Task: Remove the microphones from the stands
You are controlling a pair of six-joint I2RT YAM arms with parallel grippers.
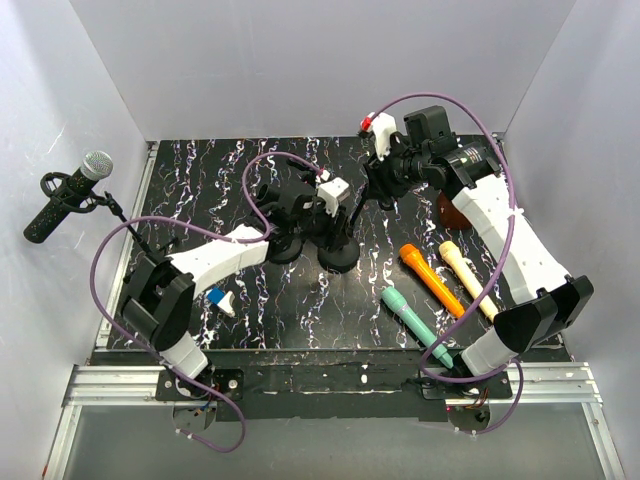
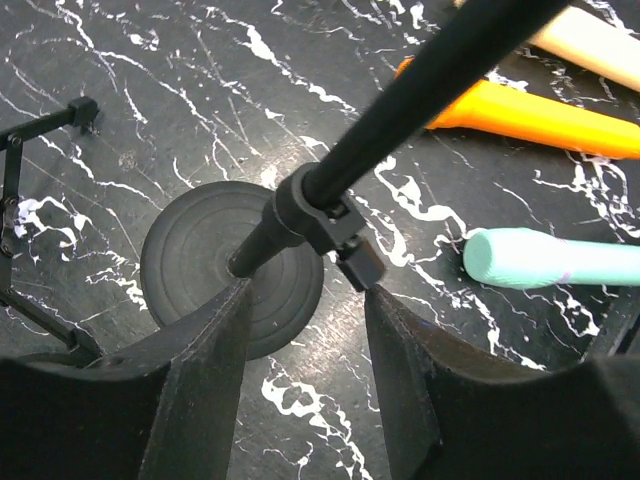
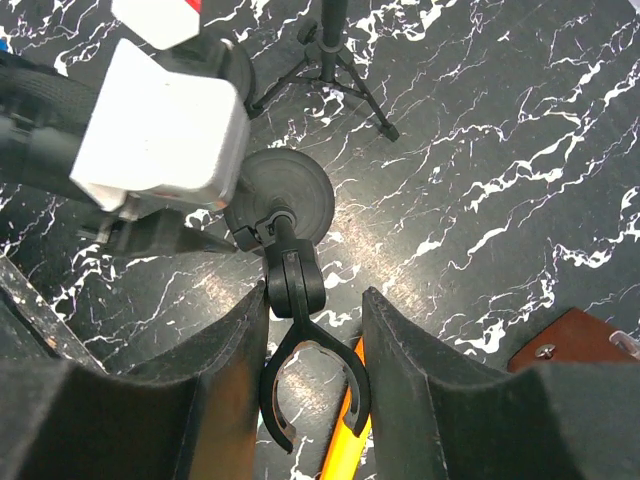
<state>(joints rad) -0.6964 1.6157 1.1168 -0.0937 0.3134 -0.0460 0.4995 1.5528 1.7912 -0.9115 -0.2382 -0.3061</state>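
Observation:
A black microphone with a silver mesh head sits in the clip of a tripod stand at the far left, away from both grippers. A second stand has a round base and a slanted pole. My left gripper is closing on its lower collar, one fingertip at the pole's foot and the other against the knob. My right gripper is closed on this stand's empty clip; the ring touches both fingers. It also shows in the top view.
An orange microphone, a cream one and a teal one lie on the marble table right of the round base. A blue and white object lies near the left arm. A brown object lies at the far right.

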